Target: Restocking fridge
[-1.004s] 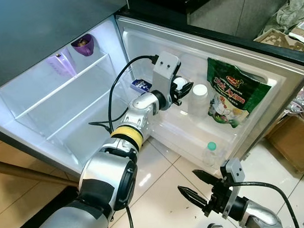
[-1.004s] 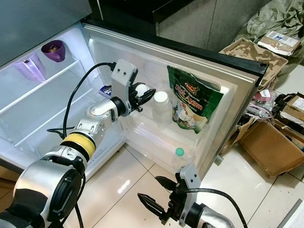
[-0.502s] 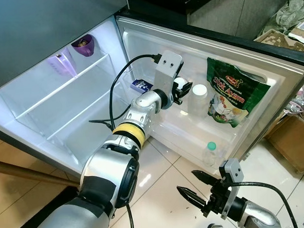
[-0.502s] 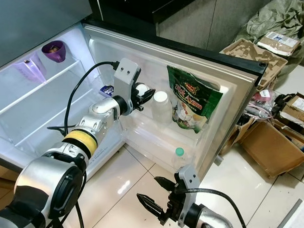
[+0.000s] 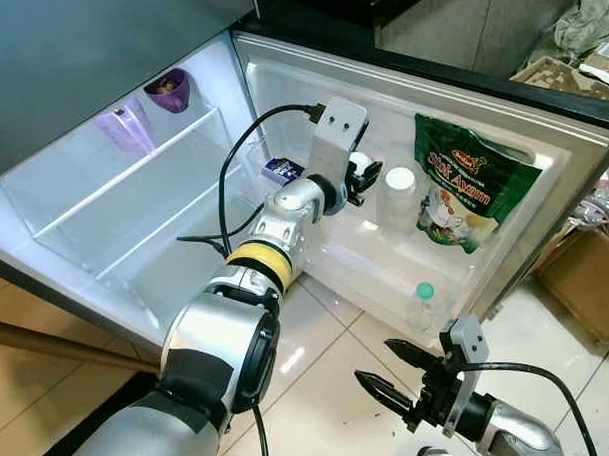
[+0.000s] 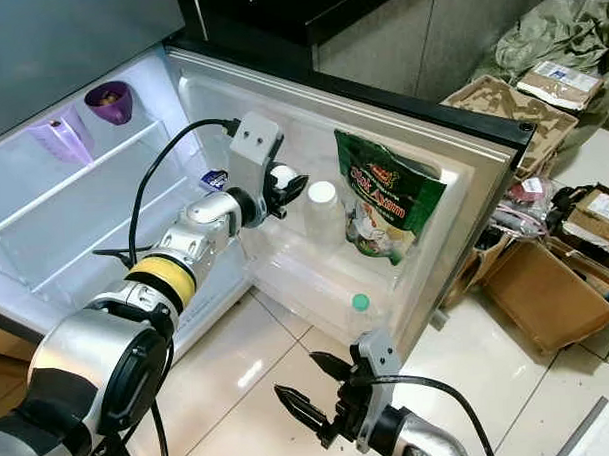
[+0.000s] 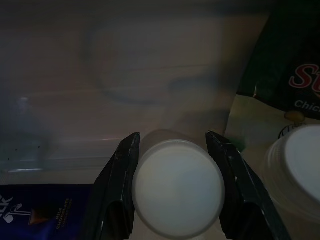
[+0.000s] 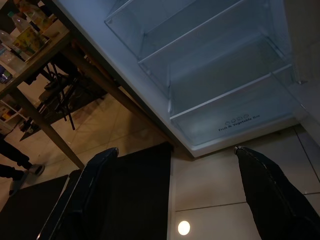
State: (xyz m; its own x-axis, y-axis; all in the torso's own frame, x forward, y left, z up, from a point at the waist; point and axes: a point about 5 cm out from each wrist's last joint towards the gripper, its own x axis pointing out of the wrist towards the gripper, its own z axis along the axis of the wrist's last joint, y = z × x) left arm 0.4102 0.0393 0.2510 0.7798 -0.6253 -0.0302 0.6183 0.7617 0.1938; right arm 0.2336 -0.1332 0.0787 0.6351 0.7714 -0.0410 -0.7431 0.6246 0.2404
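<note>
Head views: the fridge (image 5: 104, 210) stands open, its door (image 5: 501, 121) swung wide. On the door shelf sit two white-lidded jars — one (image 5: 359, 168) pinched in the left gripper (image 5: 364, 176), the other (image 5: 397, 198) just beside it — plus one green pouch (image 5: 463, 195) and one blue chocolate bar. One green-capped bottle (image 5: 422, 306) stands in the lower door rack. Two purple cups (image 5: 167, 90) sit on the top shelf inside. The left arm reaches out, nearly straight, to the door shelf. The right gripper (image 5: 402, 375) hangs low over the floor tiles, jaws spread, well apart from the door.

Left wrist view: both fingers (image 7: 117, 190) press the jar's lid rim; the second jar (image 7: 300, 167) is close alongside.

Right wrist view: fingers (image 8: 272, 192) wide apart — fridge shelves ahead.
</note>
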